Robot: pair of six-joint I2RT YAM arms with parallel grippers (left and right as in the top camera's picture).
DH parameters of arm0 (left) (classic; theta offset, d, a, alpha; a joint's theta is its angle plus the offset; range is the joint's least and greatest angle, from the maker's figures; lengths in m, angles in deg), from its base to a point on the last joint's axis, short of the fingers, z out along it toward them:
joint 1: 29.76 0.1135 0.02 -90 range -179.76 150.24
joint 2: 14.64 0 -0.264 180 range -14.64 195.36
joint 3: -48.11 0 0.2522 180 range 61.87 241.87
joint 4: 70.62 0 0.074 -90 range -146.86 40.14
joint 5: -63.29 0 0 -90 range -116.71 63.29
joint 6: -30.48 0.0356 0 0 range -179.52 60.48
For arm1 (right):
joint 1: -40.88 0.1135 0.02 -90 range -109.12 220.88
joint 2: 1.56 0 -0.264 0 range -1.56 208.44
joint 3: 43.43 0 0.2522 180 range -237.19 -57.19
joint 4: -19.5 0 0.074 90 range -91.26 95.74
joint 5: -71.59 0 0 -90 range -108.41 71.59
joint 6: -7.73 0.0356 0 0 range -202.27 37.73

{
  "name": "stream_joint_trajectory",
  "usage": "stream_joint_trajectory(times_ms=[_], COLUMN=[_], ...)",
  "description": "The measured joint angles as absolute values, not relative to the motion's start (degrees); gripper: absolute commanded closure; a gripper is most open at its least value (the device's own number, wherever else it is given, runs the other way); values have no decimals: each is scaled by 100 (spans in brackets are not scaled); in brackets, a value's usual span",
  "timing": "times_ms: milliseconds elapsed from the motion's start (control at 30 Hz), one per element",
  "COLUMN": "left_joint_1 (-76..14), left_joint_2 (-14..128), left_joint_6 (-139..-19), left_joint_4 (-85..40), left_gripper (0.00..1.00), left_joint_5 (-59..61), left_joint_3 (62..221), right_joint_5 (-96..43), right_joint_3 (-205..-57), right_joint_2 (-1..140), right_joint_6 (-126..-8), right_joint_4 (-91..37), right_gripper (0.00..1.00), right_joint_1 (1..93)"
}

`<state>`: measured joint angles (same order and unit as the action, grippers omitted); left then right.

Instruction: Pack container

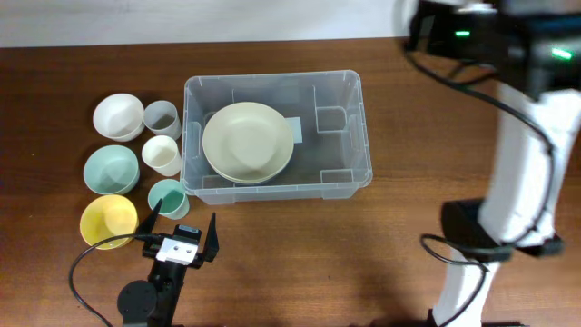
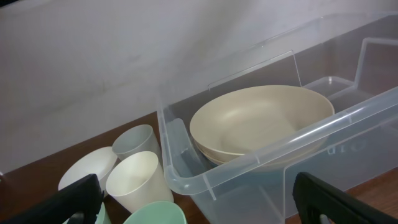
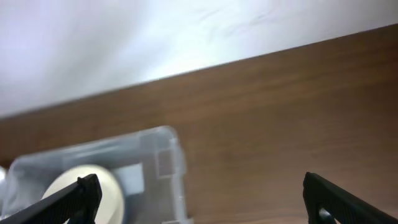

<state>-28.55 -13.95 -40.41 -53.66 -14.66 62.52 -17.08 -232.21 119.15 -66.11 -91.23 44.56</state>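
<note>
The clear plastic container (image 1: 354,136) stands mid-table and holds stacked cream bowls (image 1: 247,142). In the left wrist view its near corner (image 2: 186,180) is just ahead, with the cream bowls (image 2: 261,118) inside. My left gripper (image 1: 184,225) is open and empty, in front of the container's left corner and beside a green cup (image 1: 167,197); its fingers (image 2: 199,208) frame the view. My right gripper (image 3: 199,202) is open and empty, held high at the far right, with the container (image 3: 163,152) seen far below it.
Left of the container stand a white bowl (image 1: 118,115), a grey cup (image 1: 162,118), a cream cup (image 1: 161,154), a green bowl (image 1: 111,170) and a yellow bowl (image 1: 108,221). The right arm's base (image 1: 481,232) is at the front right.
</note>
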Motion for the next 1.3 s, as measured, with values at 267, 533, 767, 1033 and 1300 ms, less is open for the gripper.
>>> stream_joint_trajectory(times_ms=[267,533,767,1033,1300], left_joint_1=[-2855,-2855,-2855,-2855,-2855], left_joint_2=[-1395,-1395,-1395,-1395,-1395], left_joint_6=[-4043,-4043,-4043,-4043,-4043], left_joint_4=[-5366,-5366,-5366,-5366,-5366], left_gripper=[0,0,0,0,0], left_joint_5=[-1468,-1468,-1466,-1466,-1468], left_joint_3=[6252,6252,6252,6252,6252], right_joint_5=[-1689,-1643,-1641,-1848,-1936], right_joint_3=[-21092,-17825,-16074,-15226,-15187], right_joint_2=[10656,9688,9602,9611,9611], right_joint_6=[-6784,-6891,-6941,-6943,-6943], right_joint_4=[-9125,-9112,-8474,-7884,-7703], right_gripper=[1,1,1,1,1], right_joint_1=[3453,2423,1459,847,832])
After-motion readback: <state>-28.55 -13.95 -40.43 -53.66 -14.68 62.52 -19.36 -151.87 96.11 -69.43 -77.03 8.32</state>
